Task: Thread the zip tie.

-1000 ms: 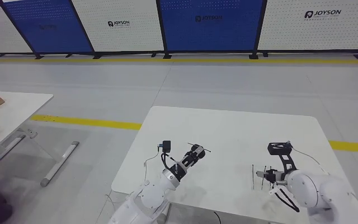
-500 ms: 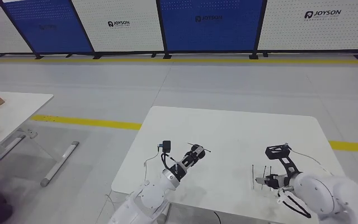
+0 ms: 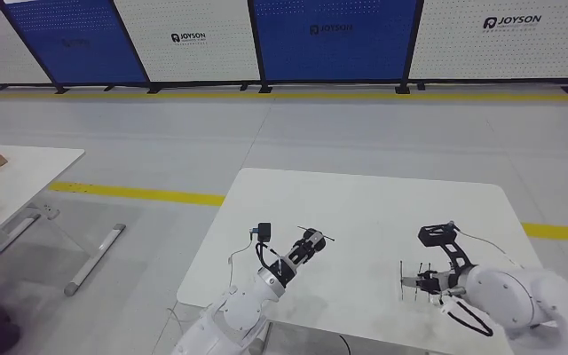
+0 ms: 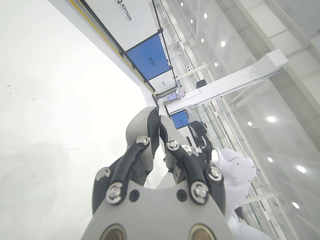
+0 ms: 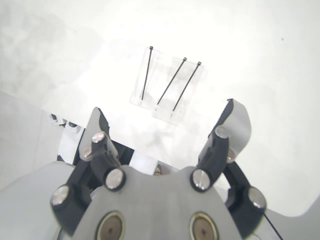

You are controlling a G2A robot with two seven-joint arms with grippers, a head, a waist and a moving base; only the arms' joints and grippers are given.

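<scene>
Three black zip ties [image 5: 172, 81] stand in a clear holder [image 5: 192, 93] near the table's front edge. My right gripper [image 5: 165, 113] hovers just short of the holder, open and holding nothing. From above, this gripper [image 3: 412, 282] sits at the front right, right beside the upright zip ties [image 3: 401, 275]. My left gripper [image 3: 312, 238] is over the front middle of the table, shut on a thin black zip tie [image 3: 303, 229] that sticks out on both sides of its tips. The left fingers [image 4: 152, 123] are pressed together.
The white table [image 3: 373, 200] is bare behind and between the two arms. Its front edge [image 5: 82, 116] runs close under the holder. A second white table [image 3: 31, 169] stands apart at the far left across open floor.
My right gripper has shifted slightly left toward the holder and its wrist has turned a little. The left arm and its zip tie have not moved.
</scene>
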